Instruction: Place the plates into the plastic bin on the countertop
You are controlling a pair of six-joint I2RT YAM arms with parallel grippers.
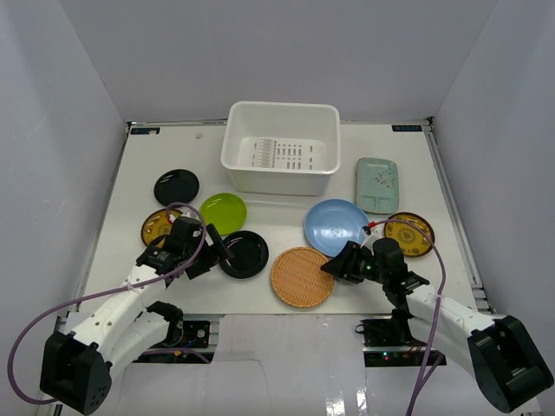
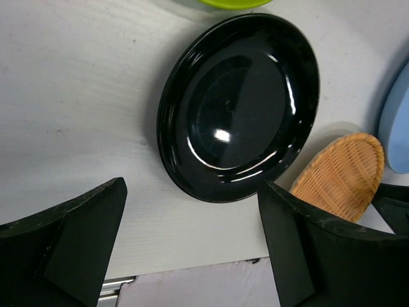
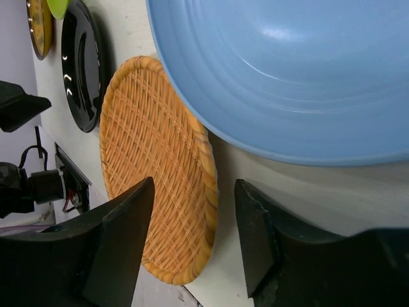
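Observation:
The white plastic bin [image 1: 232, 161] stands at the back middle of the countertop [image 1: 277, 212]; no plate shows in it. In front lie a black plate [image 1: 176, 186], a lime green plate [image 1: 224, 212], a yellow patterned plate [image 1: 156, 227], a second black plate [image 1: 244, 254], a woven tan plate [image 1: 303, 276], a light blue plate [image 1: 336, 226], a pale-green rectangle [image 1: 377, 184] and a second yellow plate [image 1: 409, 234]. My left gripper [image 1: 212, 251] is open, empty, just short of the near black plate [image 2: 239, 109]. My right gripper [image 3: 195, 236] is open, its jaws either side of the woven plate's [image 3: 160, 160] right rim, below the blue plate [image 3: 287, 70].
Pale grey walls close the table on the left, back and right. The table's near edge and a metal rail lie in front of both grippers. The woven plate [image 2: 342, 176] sits close between the near black plate and the blue plate.

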